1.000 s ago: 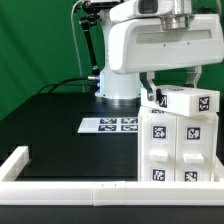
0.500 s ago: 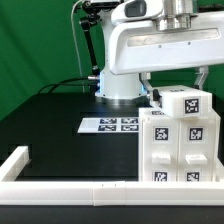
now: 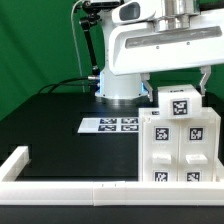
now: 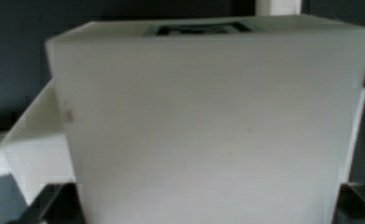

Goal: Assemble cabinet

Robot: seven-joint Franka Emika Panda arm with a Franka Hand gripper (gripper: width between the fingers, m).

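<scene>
The cabinet (image 3: 180,150) stands on the black table (image 3: 55,125) at the exterior view's right, close against the white border rail (image 3: 70,187) that runs along the near edge. Its front carries several black-and-white square tags. The front shows tagged panels filling it; whether any compartment is open cannot be told from here. On top of it sits a small white drawer block (image 3: 178,103) with a tag on its near face, touching the cabinet's upper edge and set toward the exterior view's right.

The arm's white body (image 3: 150,50) hangs low over the cabinet, its wrist pointing straight down at the block. The gripper (image 3: 177,95) reaches down around the block, one finger (image 3: 205,82) showing at each side of the block. In the wrist view the block (image 4: 205,130) fills nearly the whole picture, with dark fingertips (image 4: 46,200) just beside its lower corners; the fingers seem to pinch it from both sides.

The marker board (image 3: 110,125) lies flat on the table, well apart from the cabinet.
</scene>
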